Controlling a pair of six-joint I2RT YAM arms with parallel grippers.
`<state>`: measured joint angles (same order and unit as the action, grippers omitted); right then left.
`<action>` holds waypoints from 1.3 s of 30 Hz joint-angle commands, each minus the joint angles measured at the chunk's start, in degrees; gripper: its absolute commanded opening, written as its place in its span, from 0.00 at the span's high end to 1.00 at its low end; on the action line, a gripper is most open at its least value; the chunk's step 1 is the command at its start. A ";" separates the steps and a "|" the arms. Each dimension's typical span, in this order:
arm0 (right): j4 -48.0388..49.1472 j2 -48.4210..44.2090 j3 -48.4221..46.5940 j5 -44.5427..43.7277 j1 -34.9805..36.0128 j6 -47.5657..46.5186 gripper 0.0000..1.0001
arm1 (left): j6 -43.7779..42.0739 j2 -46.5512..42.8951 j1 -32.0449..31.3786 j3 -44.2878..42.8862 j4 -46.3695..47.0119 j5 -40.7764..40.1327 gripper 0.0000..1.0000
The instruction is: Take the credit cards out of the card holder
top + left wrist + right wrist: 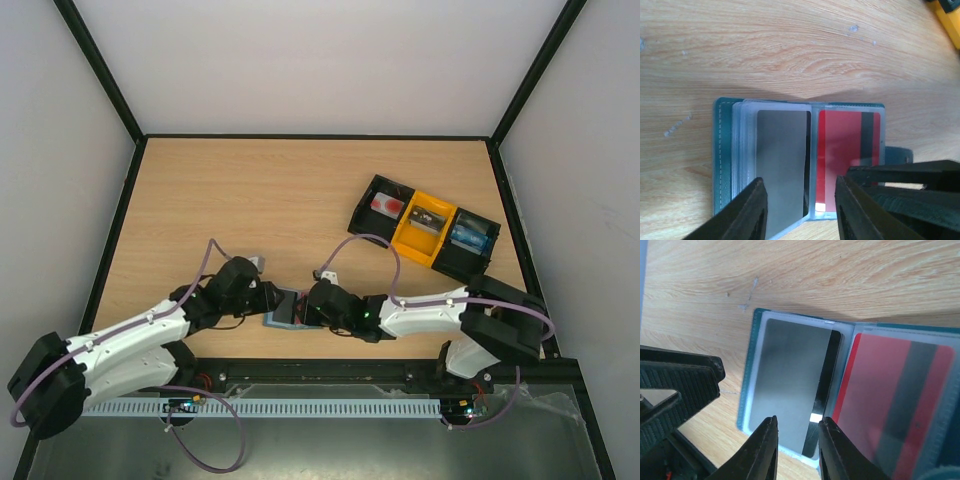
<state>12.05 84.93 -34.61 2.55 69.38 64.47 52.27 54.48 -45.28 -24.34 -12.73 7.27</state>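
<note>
The card holder [284,310] lies open on the table between my two grippers. Its teal cover [722,150] holds clear sleeves with a grey card [782,165] and a red card with a dark stripe [845,145]. My left gripper [802,207] is open and hovers over the holder's near edge, straddling the fold between the two cards. My right gripper [797,445] is open with a narrow gap, and its tips flank the near end of the grey card [790,380]. The red card [895,410] lies to its right. Each gripper shows in the other's wrist view.
A black-and-yellow three-compartment tray [425,230] with small items stands at the back right, and its yellow corner [950,15] shows in the left wrist view. Bare wooden table [250,200] lies beyond the holder. Dark frame walls edge the table.
</note>
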 commanded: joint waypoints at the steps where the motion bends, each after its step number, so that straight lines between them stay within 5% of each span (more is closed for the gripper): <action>1: 3.23 3.83 -1.19 0.74 -0.41 -2.07 0.79 | -1.49 2.32 0.73 1.73 2.86 1.15 0.65; 10: 7.64 6.29 3.30 -1.04 -3.49 -6.47 0.82 | -1.23 8.41 2.21 8.64 13.62 4.76 0.72; 17: 13.02 7.61 7.34 2.52 -5.81 -7.85 0.82 | -0.30 13.86 2.34 9.85 18.38 8.20 0.90; 28: 14.83 0.09 10.37 0.69 -6.10 -6.08 0.80 | 1.60 2.49 2.65 9.66 13.75 6.18 0.81; 34: 16.67 -4.84 13.56 -3.46 -6.10 -4.40 0.80 | 2.97 -3.81 3.21 11.32 20.45 9.14 0.73; 39: 17.38 -2.92 12.05 1.74 -6.10 -3.81 0.80 | 2.09 -1.75 3.26 12.22 24.96 11.25 0.76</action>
<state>28.16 80.75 -22.11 2.63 63.46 59.42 54.61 51.29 -42.39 -13.39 7.57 15.97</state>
